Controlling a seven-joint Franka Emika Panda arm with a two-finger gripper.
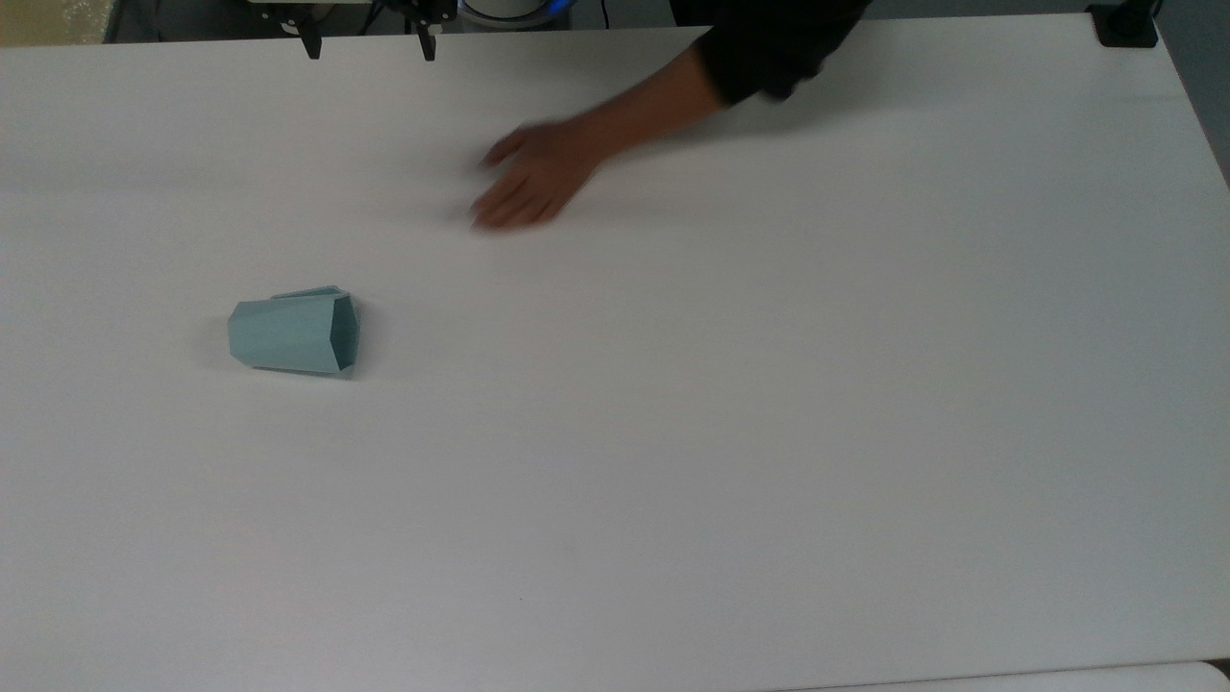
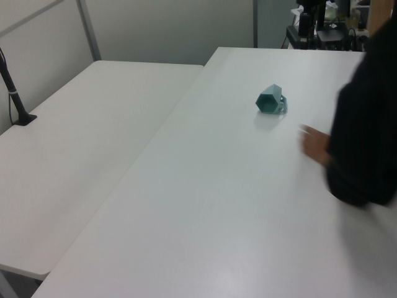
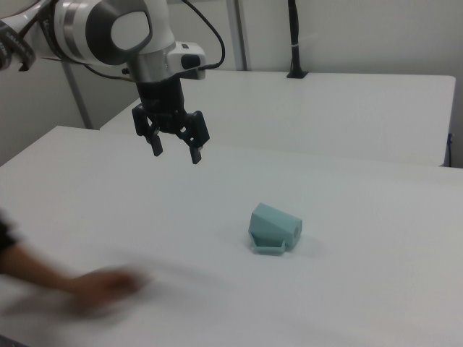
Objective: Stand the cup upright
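The pale teal cup [image 1: 294, 333] lies on its side on the white table [image 1: 730, 461], its polygonal rim facing the top view's right and its handle toward the table's far edge. It also shows as the cup [image 2: 270, 100] in the left view and the cup [image 3: 274, 228] in the right view, handle flat on the table. My gripper [image 3: 176, 150] hangs open above the table, well apart from the cup, nothing between its fingers. Its fingertips [image 1: 311, 46] show at the top view's upper edge.
A person's hand [image 1: 527, 178] with a dark sleeve [image 1: 769, 43] reaches over the table's far middle, blurred with motion; the hand [image 3: 101, 285] is near the right view's lower left. A second white table [image 2: 80, 136] adjoins. A black post mount [image 1: 1126, 24] sits at the far right corner.
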